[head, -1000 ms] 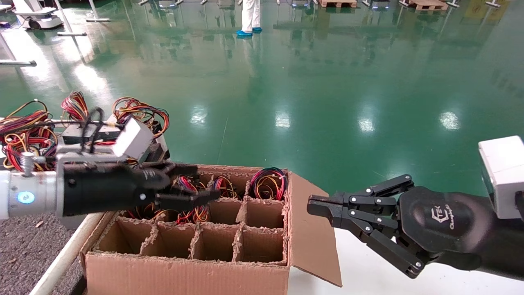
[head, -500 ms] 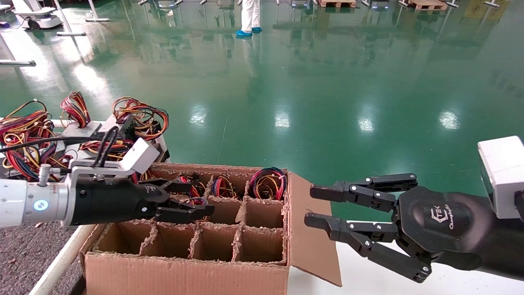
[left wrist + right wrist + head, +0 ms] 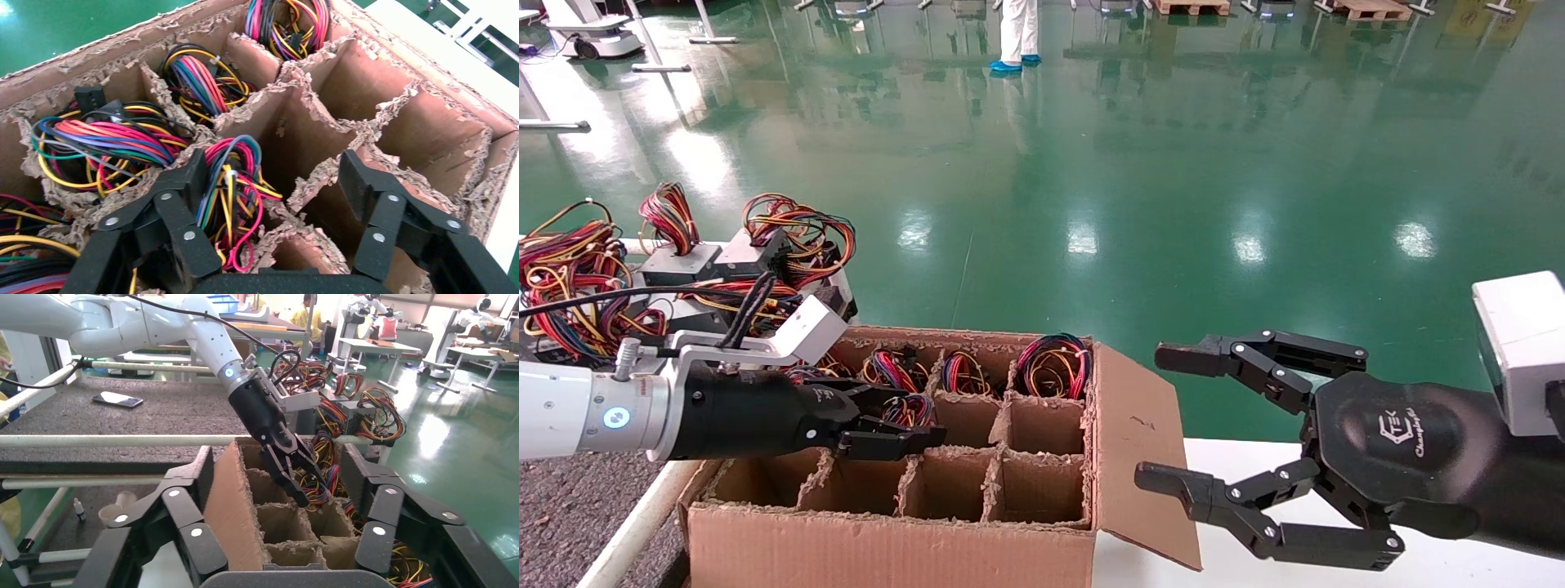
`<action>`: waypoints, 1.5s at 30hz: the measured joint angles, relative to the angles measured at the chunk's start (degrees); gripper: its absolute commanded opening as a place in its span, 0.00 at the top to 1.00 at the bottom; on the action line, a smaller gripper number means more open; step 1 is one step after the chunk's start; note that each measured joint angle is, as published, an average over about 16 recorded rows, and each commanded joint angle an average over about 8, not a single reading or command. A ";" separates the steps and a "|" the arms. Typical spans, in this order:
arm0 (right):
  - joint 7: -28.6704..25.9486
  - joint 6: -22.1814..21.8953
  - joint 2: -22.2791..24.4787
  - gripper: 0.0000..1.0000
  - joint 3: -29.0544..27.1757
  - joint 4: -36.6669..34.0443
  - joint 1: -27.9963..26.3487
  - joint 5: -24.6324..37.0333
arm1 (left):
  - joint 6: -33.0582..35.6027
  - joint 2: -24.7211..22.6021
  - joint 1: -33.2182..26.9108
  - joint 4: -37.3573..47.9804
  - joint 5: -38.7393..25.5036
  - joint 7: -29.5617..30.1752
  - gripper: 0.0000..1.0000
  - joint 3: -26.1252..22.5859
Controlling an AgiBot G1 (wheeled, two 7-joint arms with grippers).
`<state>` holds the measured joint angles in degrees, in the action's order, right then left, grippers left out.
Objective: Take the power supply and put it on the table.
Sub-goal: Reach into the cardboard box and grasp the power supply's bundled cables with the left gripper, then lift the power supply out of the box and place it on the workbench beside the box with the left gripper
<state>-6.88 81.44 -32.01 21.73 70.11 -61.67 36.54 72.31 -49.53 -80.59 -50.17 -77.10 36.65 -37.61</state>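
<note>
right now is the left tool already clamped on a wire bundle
No: in the left wrist view the left tool stands open, its fingers straddling a wire bundle in the cardboard box.

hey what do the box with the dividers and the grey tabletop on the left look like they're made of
Box: brown corrugated cardboard, matte; its divider edges are torn and fuzzy. Table: seemingly a dark speckled felt-like mat, rough and dull, with a pale smooth rounded rail, material unclear.

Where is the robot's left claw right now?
In the head view, the left gripper is on the left, open, reaching down into the cardboard box around a wire bundle in a middle-row compartment.
</note>
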 measured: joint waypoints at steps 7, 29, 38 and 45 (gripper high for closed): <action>0.00 0.00 0.00 0.00 0.00 0.00 0.00 0.00 | -0.19 -0.21 -0.11 0.70 -0.57 -0.31 1.00 -0.26; 0.00 0.00 0.00 0.00 0.00 0.00 0.00 0.00 | -0.69 0.06 0.49 0.37 -0.11 -1.40 1.00 0.16; 0.00 0.00 0.00 0.00 0.00 0.00 0.00 0.00 | -2.26 0.49 1.22 0.31 1.32 -1.22 1.00 1.37; 0.00 0.00 0.00 0.00 0.00 0.00 0.00 0.00 | -5.08 1.31 2.41 -0.21 4.40 0.74 1.00 3.72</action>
<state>-6.88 81.44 -32.01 21.74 70.11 -61.67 36.54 67.23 -48.23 -78.18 -50.38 -72.70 37.39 -33.89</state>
